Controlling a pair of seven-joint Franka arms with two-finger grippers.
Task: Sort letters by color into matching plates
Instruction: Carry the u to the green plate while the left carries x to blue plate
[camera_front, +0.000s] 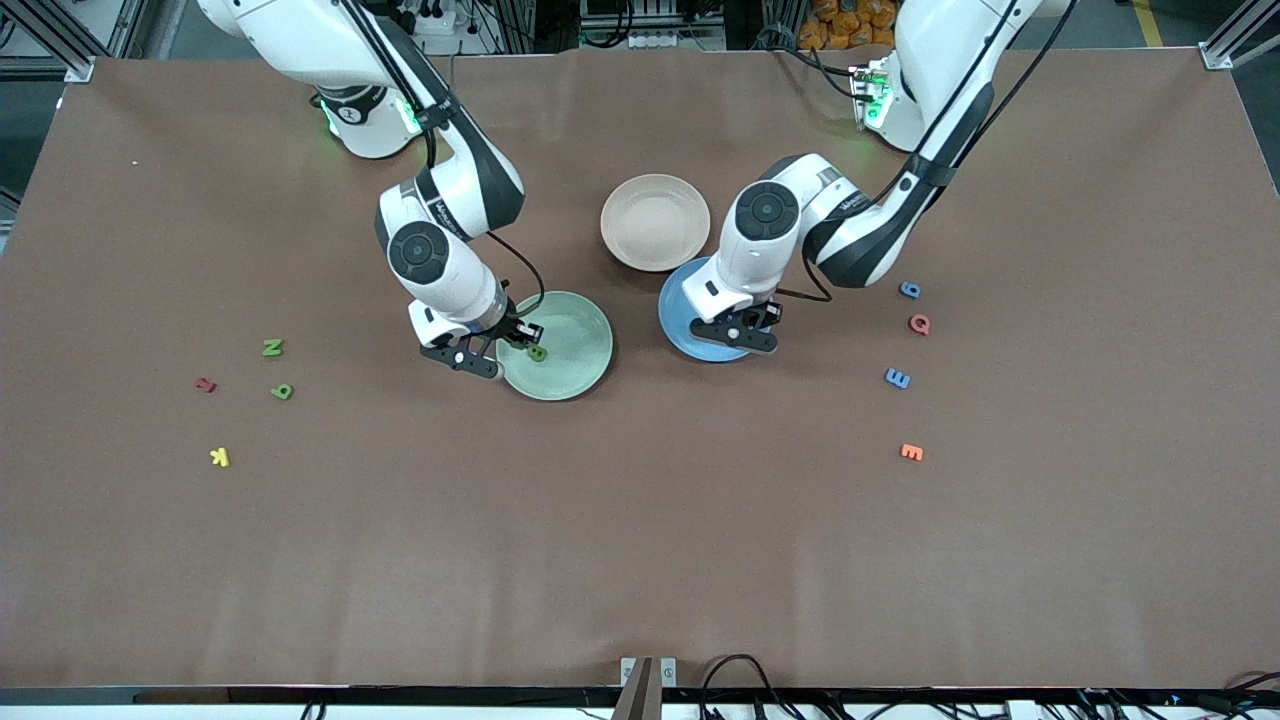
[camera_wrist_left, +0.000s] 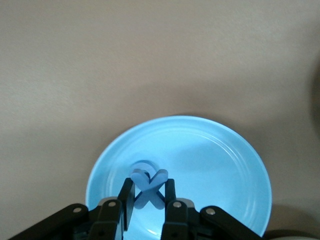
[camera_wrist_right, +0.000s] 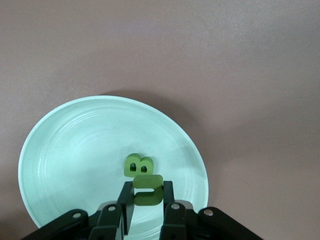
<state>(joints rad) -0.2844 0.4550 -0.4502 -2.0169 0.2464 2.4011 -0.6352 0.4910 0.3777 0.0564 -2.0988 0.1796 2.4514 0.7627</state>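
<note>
Brown matte bench (camera_front: 640, 520), lab clutter and cabling along its robot edge; both arms work at mid-bench.

Right end effector (camera_wrist_right: 148, 197) hangs over the green plate (camera_front: 575, 330), near that plate's rim toward the right arm's end. Its fingers pinch a green letter (camera_wrist_right: 148, 190), held just above the plate floor. A green B (camera_wrist_right: 138, 165) already lies in the plate beside it. Judgement: the arm is placed low over the plate so the held piece falls a short way and does not bounce out.

Left end effector (camera_wrist_left: 148, 200) hangs over the blue plate (camera_wrist_left: 220, 165), fingers clamped on a blue X (camera_wrist_left: 149, 190). Another blue letter (camera_wrist_left: 142, 169) lies in the plate, touching or just beside the X; I cannot read its shape. Same reasoning: low release, inside the rim.

Beige plate (camera_front: 655, 221) sits farther from the front camera than the blue plate, touching or overlapping its edge; it holds nothing.

Unsorted, toward the right arm's end: green N (camera_front: 272, 347) and a green 9-like piece (camera_front: 282, 391); red piece (camera_front: 205, 384) and yellow K (camera_front: 220, 457) nearby. Toward the left arm's end: a blue piece (camera_front: 909, 290), blue E (camera_front: 897, 378), red Q (camera_front: 919, 323), orange E (camera_front: 911, 452).

Judgement: roughly half done once both held pieces are released.
</note>
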